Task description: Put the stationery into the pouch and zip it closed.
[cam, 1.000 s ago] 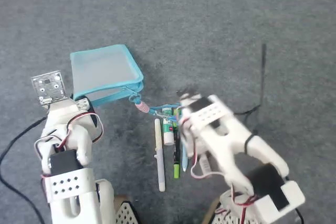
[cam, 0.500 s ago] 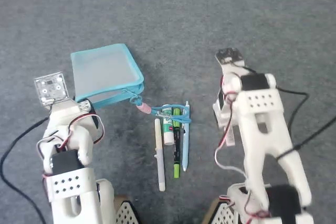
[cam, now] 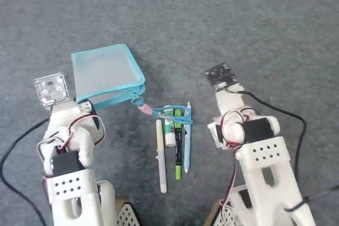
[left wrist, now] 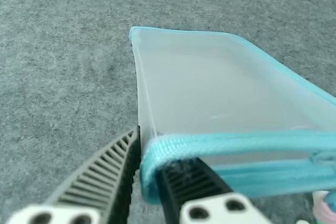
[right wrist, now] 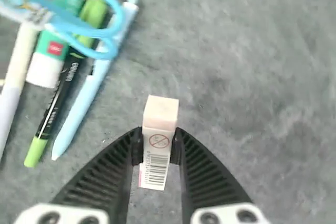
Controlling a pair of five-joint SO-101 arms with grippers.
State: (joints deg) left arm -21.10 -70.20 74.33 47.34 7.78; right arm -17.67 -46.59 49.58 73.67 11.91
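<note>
The translucent pouch with teal trim lies at the left, its zip opening facing the pens. My left gripper is shut on the pouch's near corner. In a row on the mat lie a white pen, a glue stick, a green-tipped black pen and a light blue pen. The zip's blue cord loop rests across their tops. My right gripper is shut on a small white eraser, just right of the light blue pen.
Grey felt mat covers the table, with open room at the back and right. A black cable runs along the right side. The right arm's body stands right of the pens, the left arm's body at the front left.
The right arm swung off the pens to the right, then drew back toward the front. The left arm and the pouch have stayed put.
</note>
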